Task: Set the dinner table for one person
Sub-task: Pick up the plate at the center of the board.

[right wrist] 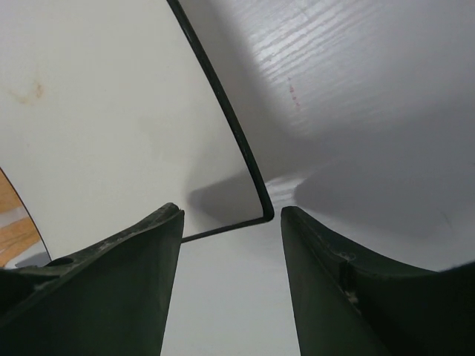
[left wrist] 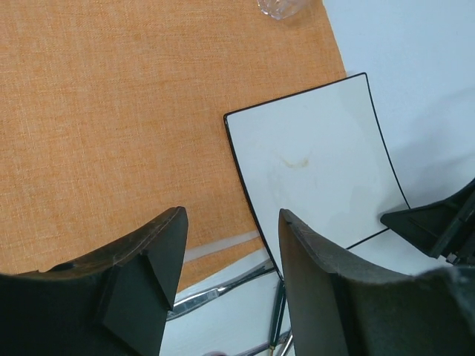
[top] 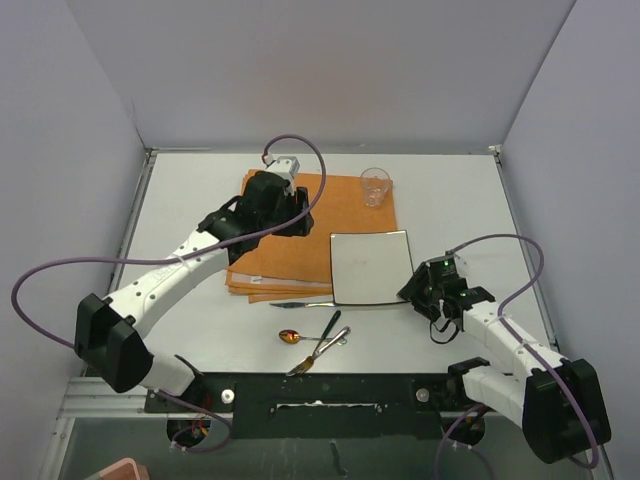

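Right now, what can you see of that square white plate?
The square white plate is glossy, with a thin black rim and a faint brownish smudge. It lies flat, its far left part on the folded orange cloth, the rest on the white-grey dinner table. The right tool stands open at its near right corner.

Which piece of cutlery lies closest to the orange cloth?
The thin knife, lying crosswise right at the orange cloth's near edge; the spoon and the two other utensils lie nearer the arm bases.
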